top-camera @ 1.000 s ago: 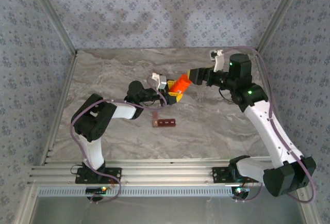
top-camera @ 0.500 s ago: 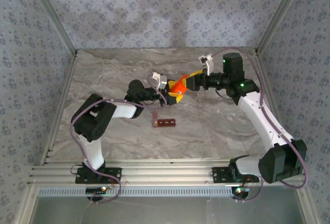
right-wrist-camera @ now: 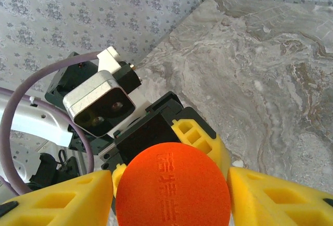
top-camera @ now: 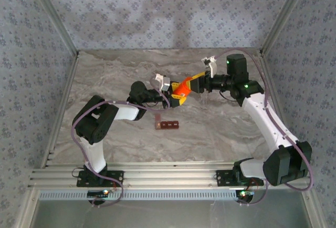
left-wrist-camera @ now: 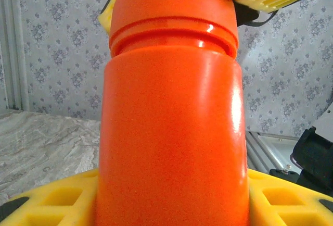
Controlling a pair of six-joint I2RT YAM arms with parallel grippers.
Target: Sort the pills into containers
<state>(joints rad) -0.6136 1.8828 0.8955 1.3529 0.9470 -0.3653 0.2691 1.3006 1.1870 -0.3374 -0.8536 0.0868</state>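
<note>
An orange pill bottle (top-camera: pixel 183 87) hangs tilted above the table's middle, held by my left arm. My left gripper (top-camera: pixel 176 96) is shut on its body (left-wrist-camera: pixel 171 132), one yellow finger (left-wrist-camera: pixel 47 200) on each side. My right gripper (top-camera: pixel 191 83) has come in from the right, and its yellow fingers (right-wrist-camera: pixel 62 200) are closing on both sides of the orange cap (right-wrist-camera: pixel 173 189). That cap (left-wrist-camera: pixel 171 4) is on the bottle. The containers (top-camera: pixel 167 125), a dark red-brown strip of cells, lie flat on the table below the bottle. The pills are hidden.
The marble table (top-camera: pixel 220 128) is walled by patterned panels behind and at both sides. An aluminium rail (top-camera: pixel 168 175) runs along the near edge. My left wrist's camera block (right-wrist-camera: pixel 96 103) sits just behind the bottle in the right wrist view.
My right arm swung left to the bottle's top, and its fingers closed in on the cap. The left arm and the bottle stayed put.
</note>
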